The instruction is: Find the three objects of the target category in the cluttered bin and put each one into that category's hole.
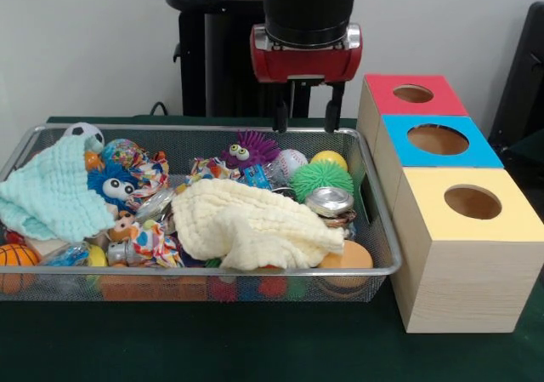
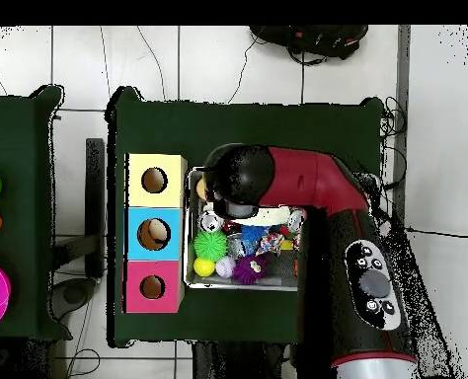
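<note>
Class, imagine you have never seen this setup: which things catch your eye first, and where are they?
A wire bin crammed with bright toys fills the table's middle, with a pale yellow cloth draped over its centre. Beside it stand three wooden boxes topped red, blue and yellow, each with a round hole. The robot's hand hangs open above the bin.

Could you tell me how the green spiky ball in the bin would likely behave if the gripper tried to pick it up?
The green spiky ball looks soft and rubbery, so it would probably squash between the fingers. Being round, it may roll toward the yellow cloth if nudged. It seems light for its size.
</note>
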You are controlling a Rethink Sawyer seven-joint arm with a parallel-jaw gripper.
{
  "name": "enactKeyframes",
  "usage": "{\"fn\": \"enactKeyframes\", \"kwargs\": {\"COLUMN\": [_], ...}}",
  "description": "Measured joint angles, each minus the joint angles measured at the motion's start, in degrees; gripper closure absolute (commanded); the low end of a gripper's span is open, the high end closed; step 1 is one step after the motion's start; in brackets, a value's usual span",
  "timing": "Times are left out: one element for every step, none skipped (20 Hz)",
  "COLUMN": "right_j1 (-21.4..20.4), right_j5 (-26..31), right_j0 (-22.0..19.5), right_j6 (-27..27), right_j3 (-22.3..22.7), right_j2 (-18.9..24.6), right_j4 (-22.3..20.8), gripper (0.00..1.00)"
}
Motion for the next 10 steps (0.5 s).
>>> {"fn": "enactKeyframes", "kwargs": {"right_j1": [-0.1,-0.2,-0.3,-0.5,-0.7,-0.9,-1.0,-1.4,-1.6,-1.7], "right_j5": [-0.2,-0.6,-1.0,-1.7,-2.5,-3.4,-4.3,-6.2,-7.0,-7.8], "right_j0": [-0.4,-0.6,-0.7,-0.8,-0.7,-0.7,-0.7,-0.6,-0.6,-0.5], "right_j6": [0.0,0.0,0.0,0.0,0.0,0.0,0.0,0.0,0.0,0.0], "right_j3": [0.6,1.1,1.7,2.4,3.2,4.0,4.7,6.2,6.7,7.3], "right_j2": [0.0,0.0,0.0,0.0,0.0,0.1,0.1,0.1,0.1,0.1], "right_j4": [0.0,0.0,0.0,0.0,0.0,0.0,0.0,0.0,0.0,0.0], "gripper": [0.0,0.0,0.0,0.0,0.0,0.0,0.0,0.0,0.0,0.0]}}
